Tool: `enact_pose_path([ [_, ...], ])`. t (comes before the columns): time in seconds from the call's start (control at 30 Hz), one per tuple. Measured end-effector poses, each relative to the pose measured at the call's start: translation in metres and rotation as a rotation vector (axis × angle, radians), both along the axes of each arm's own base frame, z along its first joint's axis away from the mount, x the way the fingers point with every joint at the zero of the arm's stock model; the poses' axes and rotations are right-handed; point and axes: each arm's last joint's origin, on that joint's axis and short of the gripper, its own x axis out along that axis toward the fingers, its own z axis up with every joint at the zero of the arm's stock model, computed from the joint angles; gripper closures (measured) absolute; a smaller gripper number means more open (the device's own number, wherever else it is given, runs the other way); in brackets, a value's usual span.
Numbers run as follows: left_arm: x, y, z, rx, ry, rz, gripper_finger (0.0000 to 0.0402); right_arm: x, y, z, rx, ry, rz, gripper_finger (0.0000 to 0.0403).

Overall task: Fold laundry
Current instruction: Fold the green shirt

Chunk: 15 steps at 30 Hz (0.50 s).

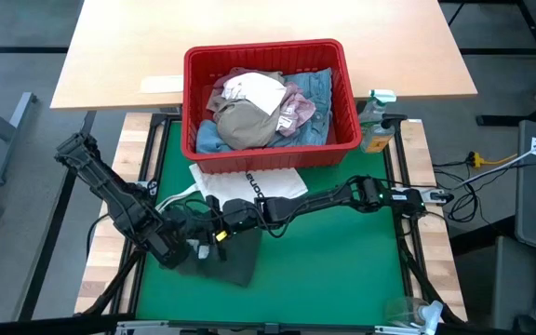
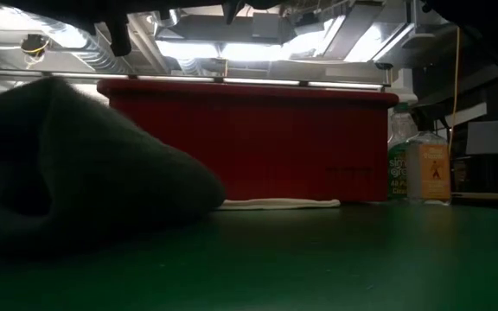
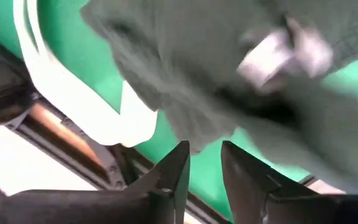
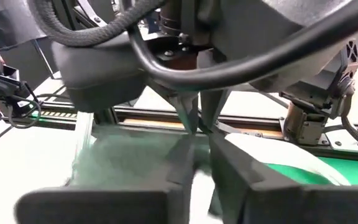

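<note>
Lying bunched just under and ahead of both end effectors, the dark green top [image 1: 223, 259] is resting on the green table [image 1: 342, 270]. The left end effector [image 3: 205, 155] is standing slightly open, touching nothing; the right end effector [image 1: 220, 221] is slightly open too. Beyond, a white tote bag [image 1: 249, 181] is showing unreadable lettering, before the red basket [image 1: 273, 154] of laundry [image 1: 259, 112].

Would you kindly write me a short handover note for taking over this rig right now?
Left gripper: slightly open, empty, over the dark green top on the green mat.
Right gripper: narrow gap, above the same garment; no grip visible.
Both grippers meet over that top, which lies bunched beside the white tote bag.
Beige trousers, mottled pink top and light blue denim jeans sit in the red plastic basket.
Done: nothing folded. Left: everything.
</note>
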Motion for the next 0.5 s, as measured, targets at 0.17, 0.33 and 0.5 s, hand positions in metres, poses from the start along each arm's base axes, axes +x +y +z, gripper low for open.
enact_pose_path([
  [0.17, -0.003, 0.001, 0.000, -0.011, 0.045, -0.005, 0.0299, 0.000, -0.001, 0.000, -0.006, 0.001, -0.026, 0.0284],
  [0.33, -0.001, -0.003, 0.000, -0.062, 0.039, -0.032, 0.0307, -0.004, -0.002, -0.001, -0.021, 0.068, -0.028, 0.0262],
  [0.5, 0.010, -0.013, 0.002, -0.062, -0.170, -0.115, 0.0317, -0.021, -0.005, 0.013, -0.056, 0.239, -0.022, 0.0261],
])
